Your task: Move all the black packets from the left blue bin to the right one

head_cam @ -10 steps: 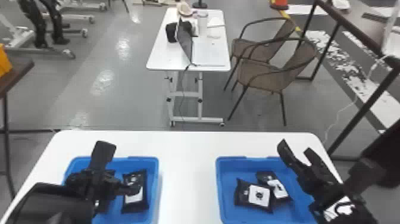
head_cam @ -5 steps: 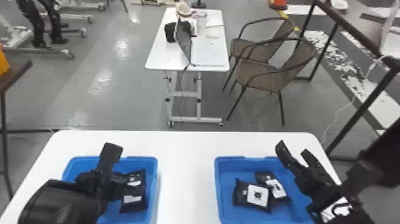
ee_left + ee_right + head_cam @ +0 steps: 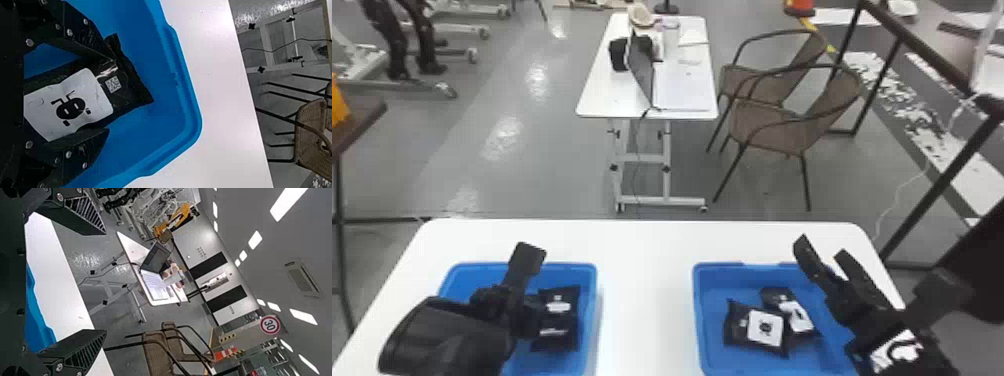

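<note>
The packet [image 3: 70, 105] points lengthwise into the left claw [image 3: 524, 267].

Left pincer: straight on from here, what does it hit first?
Probably the black packet, framed by the open left pincer in the left blue bin; depth is unclear, so the bin floor might come first.

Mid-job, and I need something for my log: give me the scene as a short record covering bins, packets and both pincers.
left bin: at least one black packet; more under the arm, cannot tell
left pincer: in left bin, fingers apart on either side of that packet; contact cannot be told
right bin: two black packets, the left one partly overlapping the right one
right pincer: open, empty, at the right bin's right side
job: unfinished
</note>
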Robot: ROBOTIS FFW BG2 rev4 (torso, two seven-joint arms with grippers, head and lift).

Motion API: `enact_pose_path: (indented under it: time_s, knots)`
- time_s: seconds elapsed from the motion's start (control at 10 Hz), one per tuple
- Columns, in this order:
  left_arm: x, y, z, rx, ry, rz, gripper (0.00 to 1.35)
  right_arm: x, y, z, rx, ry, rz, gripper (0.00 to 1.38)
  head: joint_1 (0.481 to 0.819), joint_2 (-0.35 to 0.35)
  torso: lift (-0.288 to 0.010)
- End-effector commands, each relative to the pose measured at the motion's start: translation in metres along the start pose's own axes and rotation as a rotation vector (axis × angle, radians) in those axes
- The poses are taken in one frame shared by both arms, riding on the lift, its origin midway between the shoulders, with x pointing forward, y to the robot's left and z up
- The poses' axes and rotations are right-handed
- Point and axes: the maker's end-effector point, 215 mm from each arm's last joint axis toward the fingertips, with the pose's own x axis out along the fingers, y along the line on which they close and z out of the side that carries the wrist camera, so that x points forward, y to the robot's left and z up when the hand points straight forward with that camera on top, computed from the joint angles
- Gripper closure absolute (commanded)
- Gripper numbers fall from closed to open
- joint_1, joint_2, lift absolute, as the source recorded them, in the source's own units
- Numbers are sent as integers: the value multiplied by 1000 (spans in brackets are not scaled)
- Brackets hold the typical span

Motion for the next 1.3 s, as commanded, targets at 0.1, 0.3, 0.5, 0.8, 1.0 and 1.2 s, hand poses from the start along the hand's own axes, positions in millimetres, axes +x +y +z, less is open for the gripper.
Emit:
enact_pose_path:
  time_s: [0.1, 0.3, 0.5, 0.8, 1.0, 1.2]
  knots:
    - [-1, 3, 9, 31, -30, -4, 825, 0, 0, -2, 10, 1, 3, 125, 695, -35, 0]
    - [-8, -6, 20, 24, -73, -66, 826, 0, 2, -4, 16, 5, 7, 125, 695, -39, 0]
    - [-39, -12, 36, -7, -159, -83, 826, 2, 5, -6, 22, 6, 14, 125, 695, -47, 0]
    - [-101, -39, 95, -65, -390, -175, 825, 2, 10, -7, 32, 7, 30, 125, 695, -48, 0]
    - [-125, -73, 161, 60, -505, -294, 825, 13, 31, -6, 45, 10, 86, 125, 695, -72, 0]
    - [-138, -100, 212, 161, -584, -367, 825, 25, 59, -7, 57, 11, 169, 125, 695, -97, 0]
